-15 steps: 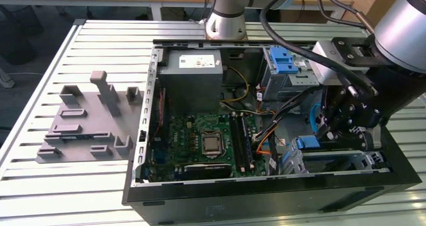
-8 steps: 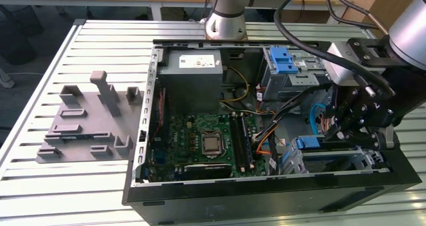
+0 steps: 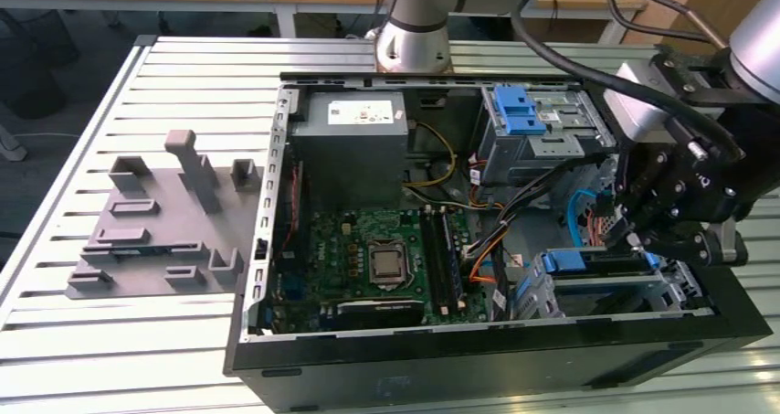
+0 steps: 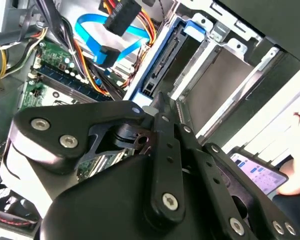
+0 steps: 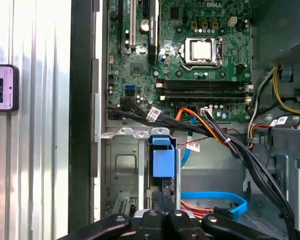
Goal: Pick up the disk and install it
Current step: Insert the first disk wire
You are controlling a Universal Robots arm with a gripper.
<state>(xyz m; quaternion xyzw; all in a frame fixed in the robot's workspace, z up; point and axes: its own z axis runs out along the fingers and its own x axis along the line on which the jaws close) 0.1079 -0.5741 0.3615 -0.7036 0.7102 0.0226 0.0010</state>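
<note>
Disk (image 3: 596, 261) sits in the case's (image 3: 488, 352) bay, exterior view's lower right; hand (image 3: 624, 238), pressed together, hides its end.

Little print is clear enough to read; labels and what they sit on:

Exterior view: white sticker (image 3: 365, 114) w/ dark lines on top of grey PSU (image 3: 353, 149). Pale sticker (image 3: 567, 118) on silver drive cage (image 3: 536, 144), beside its blue latch (image 3: 517, 111).

First wrist view: white silkscreen marks across green mobo (image 5: 140, 70), "DELL" at the top, the rest too small to make out. A few white tags (image 5: 154, 114) on the cable bundle (image 5: 230, 145), print illegible. Pale device (image 5: 1, 88) at the case's side carries a small blue-marked label. Disk (image 5: 163, 161) shows its blue bracket end, label face hidden.

Second wrist view: lit screen (image 4: 256, 170) w/ blue rows, text unreadable.
</note>
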